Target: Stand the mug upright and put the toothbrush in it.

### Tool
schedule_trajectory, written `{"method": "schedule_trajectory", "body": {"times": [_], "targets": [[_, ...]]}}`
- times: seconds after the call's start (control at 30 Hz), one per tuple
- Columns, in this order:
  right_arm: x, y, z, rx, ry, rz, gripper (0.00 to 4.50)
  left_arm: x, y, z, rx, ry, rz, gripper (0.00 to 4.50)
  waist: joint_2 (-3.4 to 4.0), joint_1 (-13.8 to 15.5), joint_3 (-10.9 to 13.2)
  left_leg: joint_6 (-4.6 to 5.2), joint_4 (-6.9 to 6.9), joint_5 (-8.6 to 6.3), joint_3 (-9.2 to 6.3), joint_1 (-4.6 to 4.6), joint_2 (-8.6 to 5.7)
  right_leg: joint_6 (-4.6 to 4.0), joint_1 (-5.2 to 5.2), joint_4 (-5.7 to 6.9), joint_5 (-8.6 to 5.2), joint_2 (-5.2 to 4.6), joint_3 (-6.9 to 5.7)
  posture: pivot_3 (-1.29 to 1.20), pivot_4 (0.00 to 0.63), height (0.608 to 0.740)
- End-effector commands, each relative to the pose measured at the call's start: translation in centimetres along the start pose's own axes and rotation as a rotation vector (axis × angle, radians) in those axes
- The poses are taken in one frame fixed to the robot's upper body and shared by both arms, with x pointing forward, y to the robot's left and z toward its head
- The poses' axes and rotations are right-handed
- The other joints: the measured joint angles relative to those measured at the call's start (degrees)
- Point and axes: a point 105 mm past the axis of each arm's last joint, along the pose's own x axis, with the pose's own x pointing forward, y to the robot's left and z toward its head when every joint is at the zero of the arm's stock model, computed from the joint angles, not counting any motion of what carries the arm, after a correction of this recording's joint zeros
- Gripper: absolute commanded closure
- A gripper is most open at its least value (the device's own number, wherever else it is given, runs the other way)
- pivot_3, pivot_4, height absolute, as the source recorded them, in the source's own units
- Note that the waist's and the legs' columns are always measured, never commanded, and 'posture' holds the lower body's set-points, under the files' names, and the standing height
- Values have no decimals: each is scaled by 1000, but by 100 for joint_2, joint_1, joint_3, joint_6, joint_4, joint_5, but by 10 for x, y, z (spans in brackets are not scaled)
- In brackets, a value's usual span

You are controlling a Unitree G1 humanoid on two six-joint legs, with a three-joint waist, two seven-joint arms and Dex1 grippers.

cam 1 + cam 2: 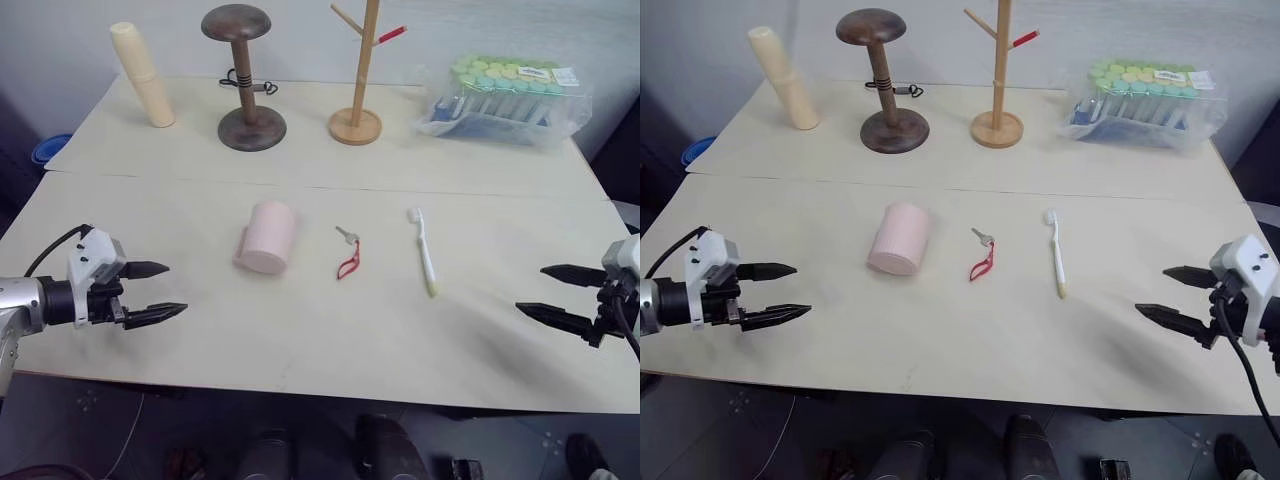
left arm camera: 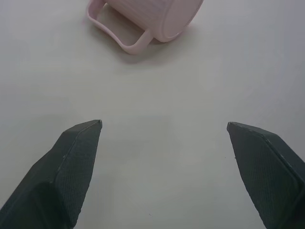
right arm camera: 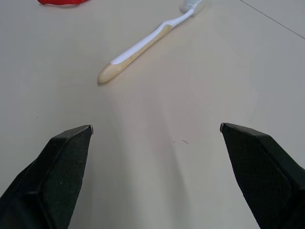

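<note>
The pale pink mug lies on its side in the middle of the table, its handle toward my left gripper. My left gripper hangs open to the mug's left, apart from it, with nothing between its fingers. The slim white toothbrush lies flat right of centre, bristle head away from me and yellowish handle end nearer. My right gripper stands open near the table's right edge, well short of the toothbrush.
A small key on a red loop lies between mug and toothbrush. Along the back stand a cream cylinder, a dark wooden stand, a wooden peg tree and a clear pack of tubes. A seam crosses the table.
</note>
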Motion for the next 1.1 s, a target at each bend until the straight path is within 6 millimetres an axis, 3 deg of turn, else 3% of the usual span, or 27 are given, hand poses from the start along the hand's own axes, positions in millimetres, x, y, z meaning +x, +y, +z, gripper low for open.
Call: {"method": "schedule_trajectory", "body": {"times": [0.03, 0.57, 0.73, 0.83, 0.97, 1.03, 1.1], "targets": [[-4, -4, 7, -39, -11, -18, 33, -5, 1, 7, 49, -4, 18, 10, 0, -1, 0, 0, 0, 0, 0, 0, 0, 0, 0, 0, 0, 0, 0, 0, 150, 740], [-1, -11, 4, -6, -23, -76, 33, 4, 2, 13, 15, -39, -1, 10, 0, 1, 0, 0, 0, 0, 0, 0, -2, 0, 0, 1, 0, -2, -1, 0, 150, 740], [2, -9, 6, -9, -28, -77, 33, 6, 4, 21, 16, -76, -3, 10, 0, 1, 0, 0, 2, 0, 1, 0, -2, 0, 0, 1, 0, -1, -1, 0, 150, 740], [7, -8, 14, -25, -44, -102, 33, 7, -4, 38, -26, -138, -65, 10, 0, -1, 0, 0, 2, 0, 1, 0, -3, 1, 0, 1, 0, -1, -2, 0, 150, 740], [28, 19, 44, -44, -109, -40, 33, 8, -31, 72, -40, -180, -236, 10, 0, -7, 0, 0, 5, 0, -6, -3, 0, 1, 0, 3, 1, -2, -3, 0, 150, 740], [48, 43, 72, 63, -243, 19, 33, 6, -50, 96, -30, -211, -352, 10, -7, -36, 2, -2, 6, 1, -12, -5, 2, 1, -1, 4, 1, -3, -6, 0, 150, 740], [71, 67, 86, 130, -287, 55, 33, 3, -65, 109, 10, -199, -440, 10, -6, -60, 2, -14, 9, 3, -24, -6, 6, 0, 0, 3, 1, -4, -11, 0, 150, 740]]}}
